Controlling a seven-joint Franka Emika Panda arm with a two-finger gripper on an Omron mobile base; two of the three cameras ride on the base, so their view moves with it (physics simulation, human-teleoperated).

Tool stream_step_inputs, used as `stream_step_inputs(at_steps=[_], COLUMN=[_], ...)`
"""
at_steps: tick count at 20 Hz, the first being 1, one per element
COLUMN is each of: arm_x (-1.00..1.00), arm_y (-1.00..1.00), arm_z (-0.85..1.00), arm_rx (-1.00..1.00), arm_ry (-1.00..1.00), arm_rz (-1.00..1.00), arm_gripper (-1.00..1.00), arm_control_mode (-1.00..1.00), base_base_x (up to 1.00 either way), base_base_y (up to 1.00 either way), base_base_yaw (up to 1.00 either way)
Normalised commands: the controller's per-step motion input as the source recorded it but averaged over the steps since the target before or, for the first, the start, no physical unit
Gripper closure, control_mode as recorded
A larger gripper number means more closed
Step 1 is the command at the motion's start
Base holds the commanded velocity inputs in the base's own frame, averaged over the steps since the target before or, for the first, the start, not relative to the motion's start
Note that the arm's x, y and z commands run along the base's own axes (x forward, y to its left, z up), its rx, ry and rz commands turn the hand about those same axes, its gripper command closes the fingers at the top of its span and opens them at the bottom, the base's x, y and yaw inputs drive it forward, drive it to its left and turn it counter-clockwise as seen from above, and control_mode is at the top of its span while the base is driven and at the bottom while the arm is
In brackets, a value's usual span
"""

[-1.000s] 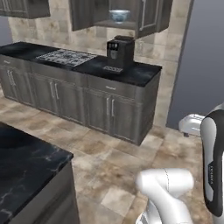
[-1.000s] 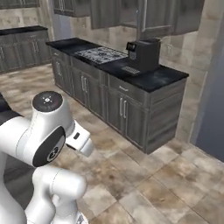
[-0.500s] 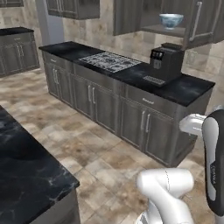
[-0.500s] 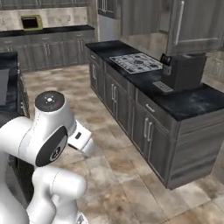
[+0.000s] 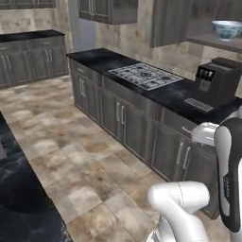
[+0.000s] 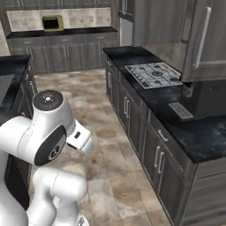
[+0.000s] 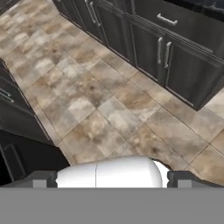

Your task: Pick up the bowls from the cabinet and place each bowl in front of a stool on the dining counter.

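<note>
We're facing a wide run of tan stone floor tile (image 5: 71,156), open between the two counter runs. On our left, the black white-veined marble dining counter (image 5: 21,208) is sitting close, its overhanging edge cutting the lower left of the left base view. Ahead-right, the long black-topped counter with the gas hob (image 5: 144,75) is running diagonally; its front edge and grey base cupboards with silver handles (image 7: 164,52) are bordering the floor lane. A second black-topped counter run (image 6: 62,33) is closing off the far end.

The dark grey-brown wall cabinet (image 5: 182,21) is hanging above the hob counter; its flat grey shelf (image 5: 215,41) is carrying the deep white bowl with blue floral pattern (image 5: 227,28), right at the view's edge. A black coffee machine (image 5: 217,80) is standing below it.

The gripper (image 7: 112,177) is pointing down at bare floor, well apart from the cupboards; the fingers are wide open.
</note>
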Motion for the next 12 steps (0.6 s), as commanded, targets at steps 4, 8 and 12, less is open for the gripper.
stream_step_inputs(at_steps=[4, 8, 12], arm_x=[0.00, 0.00, 0.00], arm_y=[0.00, 0.00, 0.00], arm_z=[0.00, 0.00, 0.00], arm_rx=[0.00, 0.00, 0.00], arm_ry=[0.00, 0.00, 0.00], arm_rz=[0.00, 0.00, 0.00], arm_gripper=[-1.00, -1.00, -1.00], arm_control_mode=[1.00, 1.00, 1.00], base_base_x=[0.66, 0.61, 0.61], base_base_y=[-0.66, -0.18, 0.27], base_base_yaw=[-0.01, -0.21, -0.42])
